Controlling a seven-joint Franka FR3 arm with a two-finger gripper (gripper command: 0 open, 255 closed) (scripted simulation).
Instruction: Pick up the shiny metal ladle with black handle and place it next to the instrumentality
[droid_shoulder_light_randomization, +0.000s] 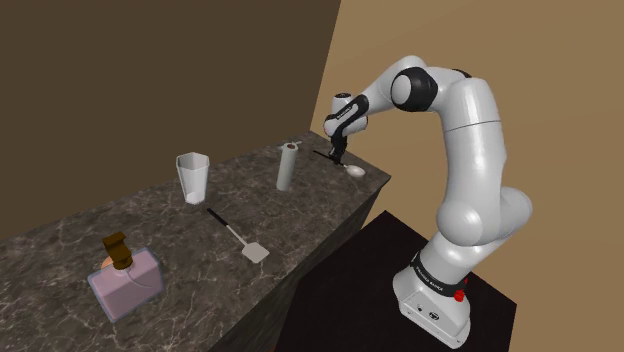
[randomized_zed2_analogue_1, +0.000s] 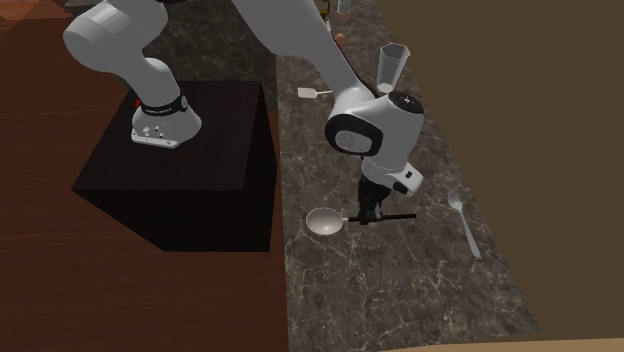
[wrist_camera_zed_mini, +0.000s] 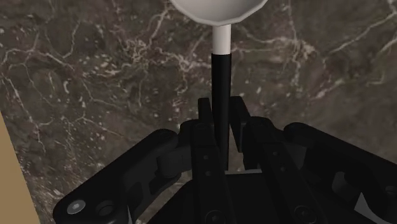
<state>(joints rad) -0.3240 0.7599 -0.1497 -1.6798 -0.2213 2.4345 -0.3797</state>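
Clasping the ladle (wrist_camera_zed_mini: 220, 63) by its thin black handle, the gripper (wrist_camera_zed_mini: 221, 121) is narrow around it. The pale bowl lies just ahead of the fingertips on the dark counter (wrist_camera_zed_mini: 95, 76). It looks stiff, light, slick and bowl-heavy, so a hold nearer the bowl should tip less.

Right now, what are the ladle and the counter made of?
The ladle has a pale, smooth bowl, maybe polished metal, though it is drawn plain white. Its handle is flat black, perhaps plastic; hard to tell. The counter looks like dark polished stone, going by its pale veins.
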